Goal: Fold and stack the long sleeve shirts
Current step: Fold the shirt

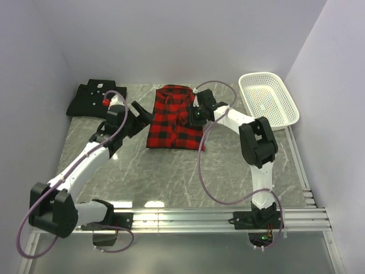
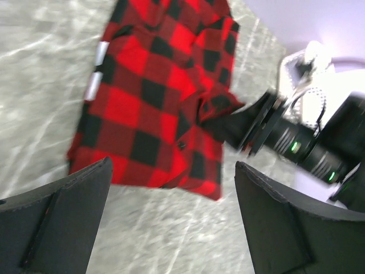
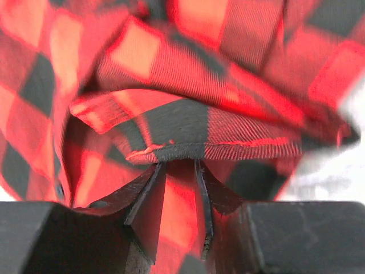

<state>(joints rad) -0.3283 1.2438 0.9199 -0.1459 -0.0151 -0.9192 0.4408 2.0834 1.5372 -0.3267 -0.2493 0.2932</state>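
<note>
The red-and-black plaid shirt (image 1: 171, 117) lies partly folded at the back middle of the table. My right gripper (image 1: 195, 117) is at its right edge, shut on a fold of the plaid cloth (image 3: 188, 131) held a little off the rest; the grip also shows in the left wrist view (image 2: 219, 108). My left gripper (image 1: 141, 116) is open and empty, hovering just left of the plaid shirt (image 2: 154, 85), over bare table. The plain black shirt (image 1: 94, 97) lies folded at the back left corner.
A white mesh basket (image 1: 288, 108) stands at the back right, against the right wall. The grey marble table (image 1: 171, 171) runs to a metal rail at the near edge. Walls close in the back and both sides.
</note>
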